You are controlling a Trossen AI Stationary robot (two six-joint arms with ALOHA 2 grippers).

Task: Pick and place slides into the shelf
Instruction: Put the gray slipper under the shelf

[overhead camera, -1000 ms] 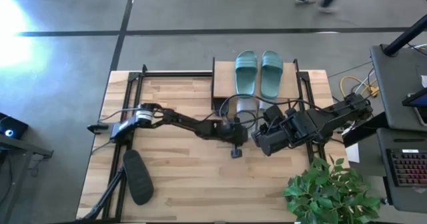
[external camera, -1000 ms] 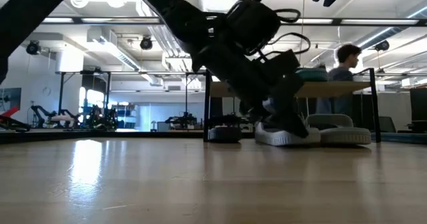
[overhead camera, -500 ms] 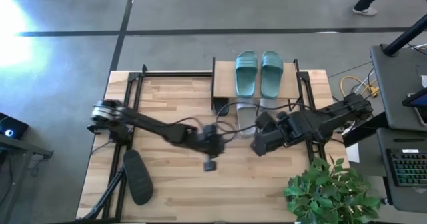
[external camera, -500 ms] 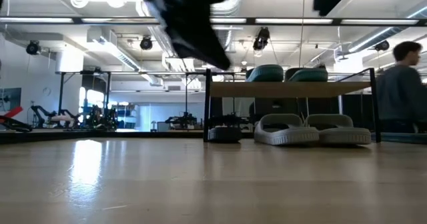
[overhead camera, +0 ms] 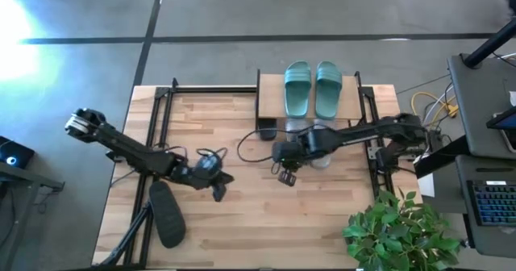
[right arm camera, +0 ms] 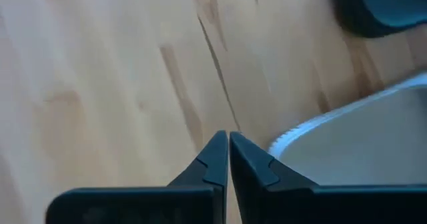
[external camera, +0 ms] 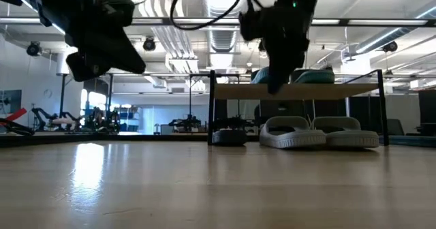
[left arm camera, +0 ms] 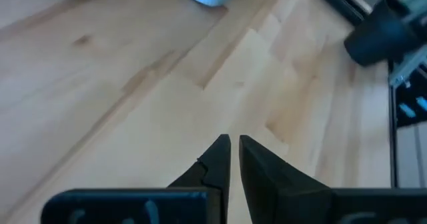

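Two teal-green ribbed rubber slides (overhead camera: 313, 89) lie side by side on the light wood top board of the small black-framed shelf (overhead camera: 269, 102), as the high view shows; the low view reveals the pale grey pair (external camera: 318, 133) on the lower tier beneath that board. One black slide (overhead camera: 167, 214) rests on the planked wooden table (overhead camera: 242, 223) near its left front edge. The left end effector (overhead camera: 218, 189) hovers over the table just beside that black slide, fingers nearly together and empty in its wrist view. The right end effector (overhead camera: 285, 177) hangs before the shelf, fingers closed on nothing, with a grey slide's serrated sole edge (right arm camera: 347, 144) close by.
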